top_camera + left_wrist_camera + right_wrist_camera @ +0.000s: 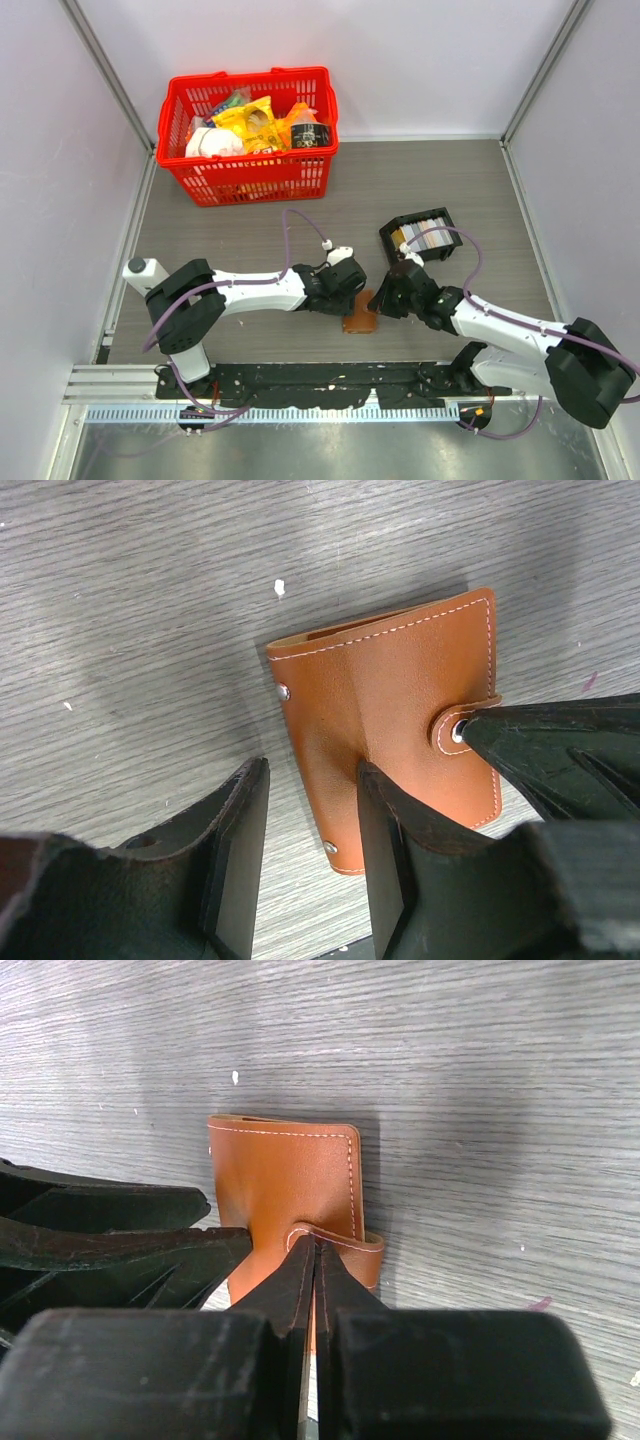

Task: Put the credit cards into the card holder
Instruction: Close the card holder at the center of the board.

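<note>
The brown card holder (360, 320) lies closed on the table near the front middle; it also shows in the left wrist view (390, 700) and the right wrist view (290, 1170). My left gripper (312, 775) is open, its right finger resting on the holder's cover and its left finger over bare table. My right gripper (315, 1245) is shut, its tips touching the holder's snap tab (340, 1238). In the top view the left gripper (350, 290) and the right gripper (385, 300) meet over the holder. The credit cards (432, 237) stand in a small black tray (393, 232).
A red basket (250, 178) full of snack packets stands at the back left. The black tray sits just behind my right gripper. Grey walls close in the left, right and back sides. A black rail runs along the front edge.
</note>
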Motion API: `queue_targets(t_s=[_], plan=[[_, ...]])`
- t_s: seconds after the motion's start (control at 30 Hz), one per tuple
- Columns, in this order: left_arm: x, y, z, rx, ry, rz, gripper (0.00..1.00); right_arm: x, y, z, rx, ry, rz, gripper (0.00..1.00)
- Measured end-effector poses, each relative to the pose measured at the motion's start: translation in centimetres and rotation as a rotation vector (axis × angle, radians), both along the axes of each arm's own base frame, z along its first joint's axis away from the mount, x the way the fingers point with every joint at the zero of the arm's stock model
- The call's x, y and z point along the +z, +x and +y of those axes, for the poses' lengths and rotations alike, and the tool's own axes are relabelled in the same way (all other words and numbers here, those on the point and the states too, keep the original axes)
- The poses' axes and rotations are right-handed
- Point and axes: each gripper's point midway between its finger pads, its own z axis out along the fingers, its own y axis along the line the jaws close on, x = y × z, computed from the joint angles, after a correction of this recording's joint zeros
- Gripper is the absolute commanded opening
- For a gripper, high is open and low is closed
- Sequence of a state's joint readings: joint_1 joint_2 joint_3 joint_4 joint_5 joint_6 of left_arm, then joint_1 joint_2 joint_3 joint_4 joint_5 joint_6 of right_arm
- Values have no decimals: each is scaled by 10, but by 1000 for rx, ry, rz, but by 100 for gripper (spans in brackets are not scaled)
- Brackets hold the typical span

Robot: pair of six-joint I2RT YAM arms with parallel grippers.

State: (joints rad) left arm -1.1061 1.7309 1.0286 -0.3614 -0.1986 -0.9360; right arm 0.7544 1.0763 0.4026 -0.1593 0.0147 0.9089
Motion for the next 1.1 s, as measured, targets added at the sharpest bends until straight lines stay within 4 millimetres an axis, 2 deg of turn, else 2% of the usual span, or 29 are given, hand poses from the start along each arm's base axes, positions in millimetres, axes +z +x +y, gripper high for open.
queue_targets(t_s=[0.47, 0.77, 1.1], plan=[[-1, 0, 0, -10, 5, -1, 45, -1, 1, 7, 30, 19, 5, 5], [0, 0, 0, -10, 3, -3, 46, 1, -1, 3, 32, 5, 3, 12], [-1, 1, 0, -9, 5, -5, 46, 15, 11, -3, 7, -8, -49, 14]])
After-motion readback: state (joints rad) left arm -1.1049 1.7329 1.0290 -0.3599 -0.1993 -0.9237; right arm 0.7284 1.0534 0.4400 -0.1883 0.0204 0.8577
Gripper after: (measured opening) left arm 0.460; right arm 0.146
